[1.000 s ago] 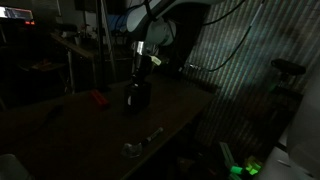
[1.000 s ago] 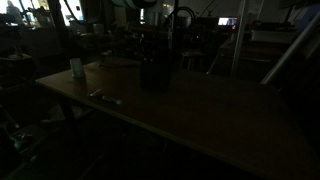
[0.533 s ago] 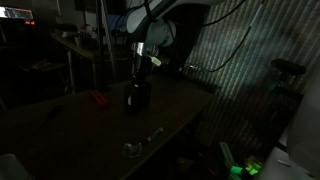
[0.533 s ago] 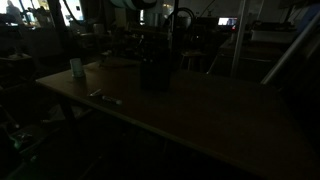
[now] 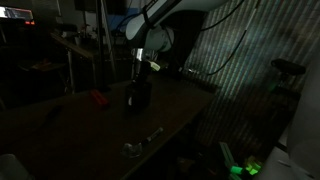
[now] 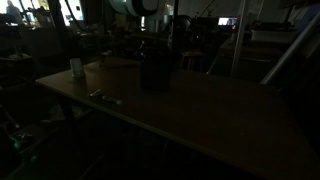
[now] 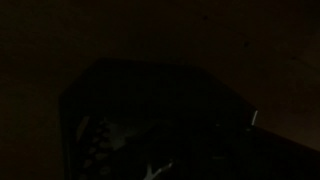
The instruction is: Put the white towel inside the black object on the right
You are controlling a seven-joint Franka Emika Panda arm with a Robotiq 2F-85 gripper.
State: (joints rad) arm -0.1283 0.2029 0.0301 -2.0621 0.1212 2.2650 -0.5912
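The scene is very dark. The black object [image 5: 137, 97] stands upright on the table in both exterior views [image 6: 155, 72]. My gripper [image 5: 143, 70] hangs just above its top, and its jaws are too dark to read. In the wrist view the black object [image 7: 160, 110] fills the lower middle of the frame. Faint pale patches [image 7: 95, 150] show at its lower left, and I cannot tell whether they are the white towel. No white towel shows on the table in either exterior view.
A red thing [image 5: 97, 98] lies on the table beside the black object. Small metallic items [image 5: 135, 148] lie near the table's front edge. A small cup [image 6: 76, 68] and small pale items [image 6: 105, 97] sit on the table. Corrugated wall [image 5: 250, 60] stands behind.
The arm has shifted slightly downward over the black object. The dark cable loop near the wrist has dropped out of sight in an exterior view.
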